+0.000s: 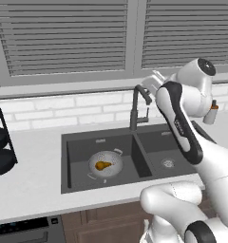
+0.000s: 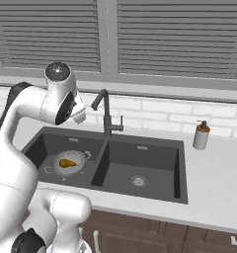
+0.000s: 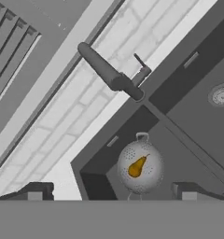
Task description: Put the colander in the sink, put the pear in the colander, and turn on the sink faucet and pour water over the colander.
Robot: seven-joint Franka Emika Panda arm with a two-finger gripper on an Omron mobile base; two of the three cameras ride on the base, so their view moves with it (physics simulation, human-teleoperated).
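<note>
Hand view has the small golden-brown pear (image 3: 137, 166) already sitting in the pale perforated metal colander (image 3: 140, 168) in the dark grey double-basin sink's (image 3: 188, 116) left basin, so I'd say the gripper (image 3: 111, 192), wide and empty, needs to go for the tall dark grey faucet's (image 3: 111, 74) side lever next.

In the left base view the arm (image 1: 182, 123) hides part of the right sink (image 1: 78, 142) basin and part of the soap bottle (image 1: 211, 113). The black rack (image 1: 1, 142) is cut off by the left edge. The faucet (image 3: 109, 73) lever's position can be read in the hand view.

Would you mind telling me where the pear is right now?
The pear lies inside the colander, which sits in the left basin of the sink, left of the faucet.
</note>
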